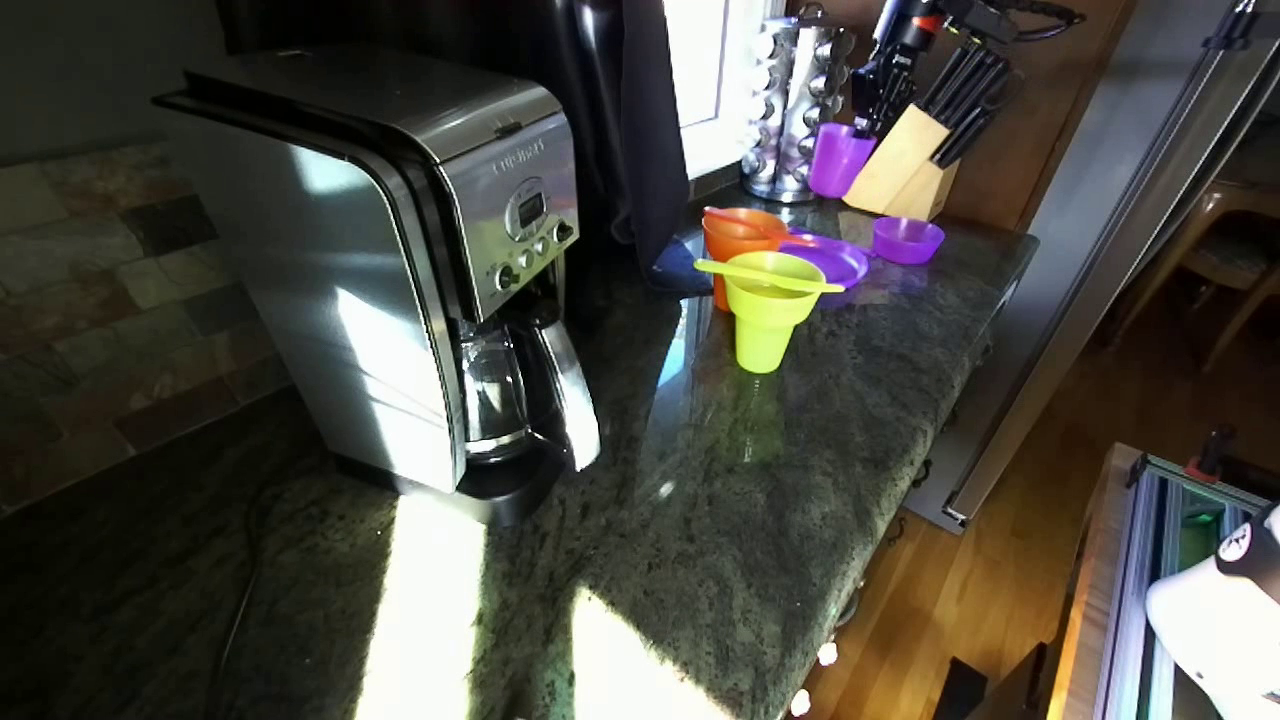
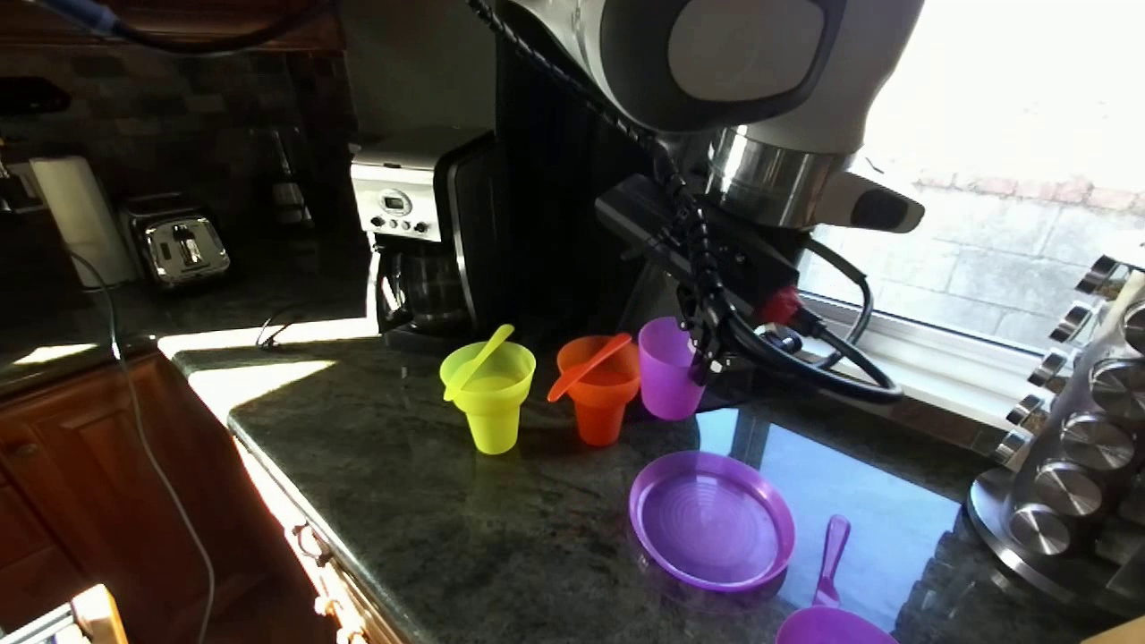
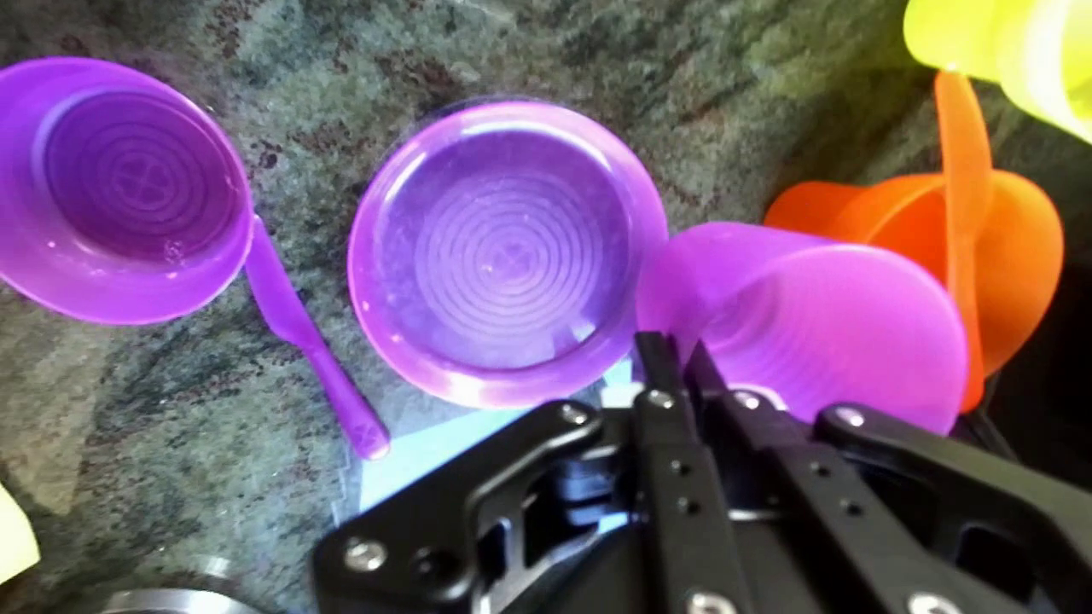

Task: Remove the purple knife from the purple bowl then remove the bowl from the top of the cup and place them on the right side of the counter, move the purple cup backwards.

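Observation:
My gripper (image 3: 678, 345) is shut on the side wall of the purple cup (image 3: 836, 315). In both exterior views the cup (image 1: 838, 165) (image 2: 665, 367) hangs upright or nearly so above the counter, with my gripper (image 2: 702, 349) at its side. The purple bowl (image 3: 136, 179) stands apart on the counter. It also shows in both exterior views (image 1: 907, 242) (image 2: 832, 628). The purple knife (image 3: 311, 350) lies on the counter against or beside the bowl, between it and the purple plate (image 3: 503, 256). The knife also shows in an exterior view (image 2: 832, 555).
A yellow cup (image 2: 495, 420) and an orange cup (image 2: 599, 416), each with a utensil across its top, stand near the coffee maker (image 1: 520, 180). The plate lies between them and the bowl. A spice rack (image 2: 1073, 465) and a knife block (image 1: 905, 165) stand at the far end.

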You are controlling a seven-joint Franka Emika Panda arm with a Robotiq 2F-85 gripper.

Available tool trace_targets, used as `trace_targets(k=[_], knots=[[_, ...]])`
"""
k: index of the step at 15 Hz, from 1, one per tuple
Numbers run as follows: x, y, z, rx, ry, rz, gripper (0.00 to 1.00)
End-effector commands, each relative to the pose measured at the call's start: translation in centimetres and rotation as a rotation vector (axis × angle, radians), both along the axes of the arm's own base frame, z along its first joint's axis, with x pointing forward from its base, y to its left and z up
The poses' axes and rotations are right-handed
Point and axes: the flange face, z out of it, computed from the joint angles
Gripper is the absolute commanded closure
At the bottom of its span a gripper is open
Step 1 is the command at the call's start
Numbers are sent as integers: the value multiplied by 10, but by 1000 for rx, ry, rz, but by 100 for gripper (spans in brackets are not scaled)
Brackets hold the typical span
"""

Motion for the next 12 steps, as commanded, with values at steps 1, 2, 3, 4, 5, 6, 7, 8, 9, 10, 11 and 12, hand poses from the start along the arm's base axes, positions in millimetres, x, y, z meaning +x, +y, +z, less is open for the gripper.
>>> trace_targets(k=[1,2,3,4,5,6,7,8,9,10,11,12], knots=[[34,-5,6,13,-2,-157,99],[43,-4,7,2,0,-185,99],[52,-4,7,-5,4,-205,99],[62,-4,6,-20,0,-210,99],[70,-4,4,-25,6,-213,99],[80,-5,1,-35,8,-209,99],[89,-5,-3,-44,13,-190,99],[97,-5,-7,-56,14,-181,99],[107,-4,-16,-70,23,-157,99],[114,-2,-23,-77,37,-131,99],[122,1,-31,-85,51,-106,99],[129,2,-38,-98,57,-96,99]])
